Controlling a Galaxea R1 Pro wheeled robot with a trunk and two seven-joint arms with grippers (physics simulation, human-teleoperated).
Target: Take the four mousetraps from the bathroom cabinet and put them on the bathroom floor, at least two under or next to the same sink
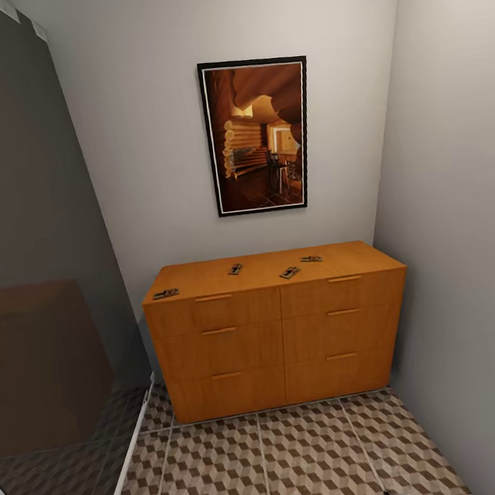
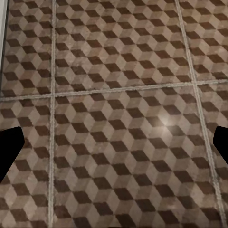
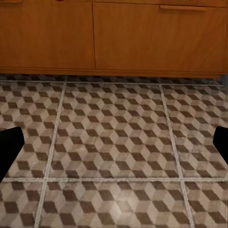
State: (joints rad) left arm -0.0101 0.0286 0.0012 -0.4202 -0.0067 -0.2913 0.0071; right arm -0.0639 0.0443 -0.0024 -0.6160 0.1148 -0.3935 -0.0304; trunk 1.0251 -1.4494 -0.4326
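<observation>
Tiled bathroom floor (image 1: 300,455) lies nearest, large squares printed with brown, beige and white cubes between pale grout lines, matte with a soft sheen in the left wrist view. Against the plain grey back wall stands the cabinet (image 1: 280,335), a low wide orange-brown wooden dresser with a flat top, six smooth drawer fronts and slim bar handles. Left of the cabinet rises a dark glass panel (image 1: 39,300); a bare wall closes in just beside its right end. Above the cabinet hangs a black-framed picture (image 1: 258,134) in warm browns. Four mousetraps lie flat on the cabinet top, apart from one another: one at the front left corner (image 1: 165,293), one mid-left (image 1: 235,268), one near centre (image 1: 290,273), one further right (image 1: 310,259). Each wrist view shows dark finger tips at both edges: left end effector (image 2: 114,142) and right end effector (image 3: 114,142) spread wide, empty, over the floor.
</observation>
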